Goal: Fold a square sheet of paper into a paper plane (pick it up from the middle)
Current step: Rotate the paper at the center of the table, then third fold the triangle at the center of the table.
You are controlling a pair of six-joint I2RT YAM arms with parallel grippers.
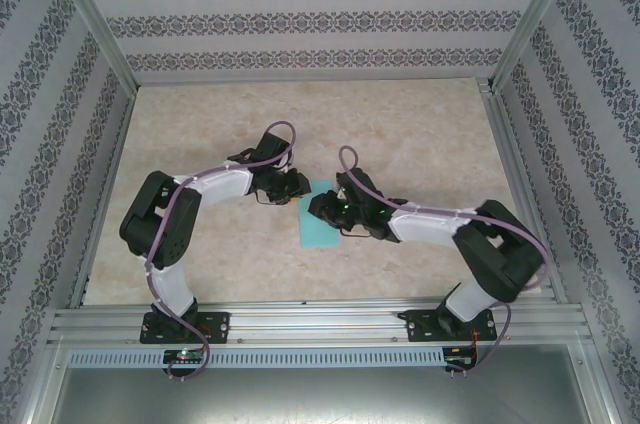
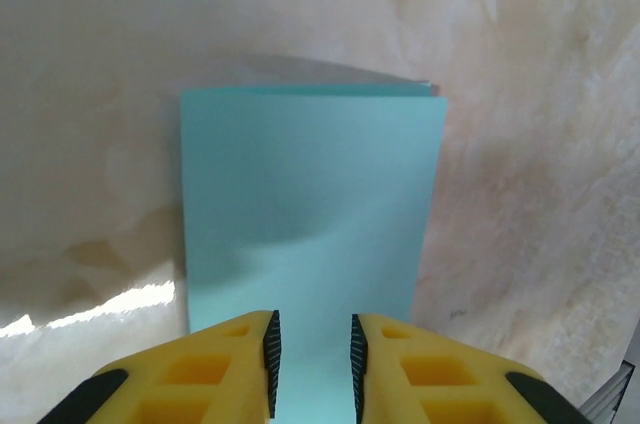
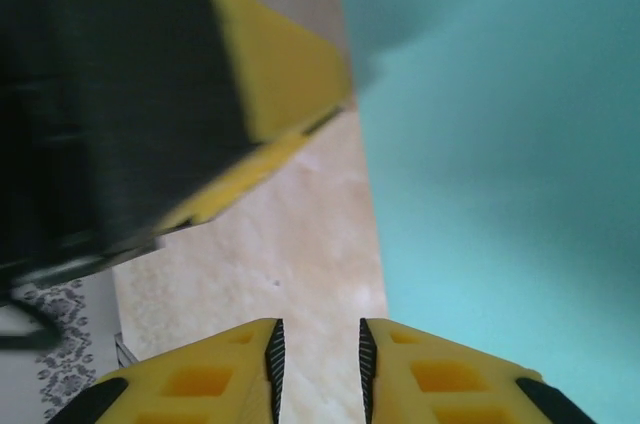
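The square sheet of paper (image 1: 322, 225) lies on the table folded in half, a turquoise rectangle. In the left wrist view the paper (image 2: 310, 194) shows two layers at its far edge and a soft bulge mid-sheet. My left gripper (image 2: 311, 356) hovers over its near end, jaws a narrow gap apart with nothing between them. From above, the left gripper (image 1: 297, 187) sits at the paper's far left corner. My right gripper (image 3: 316, 364) is narrowly open over the paper (image 3: 500, 174). The right gripper (image 1: 318, 207) stands close to the left one.
The marble-patterned table (image 1: 400, 134) has free room around the paper. A yellow finger of the left gripper (image 3: 280, 64) crosses the upper left of the right wrist view, close by. Metal rails (image 1: 300, 319) run along the near edge, and patterned walls enclose the other sides.
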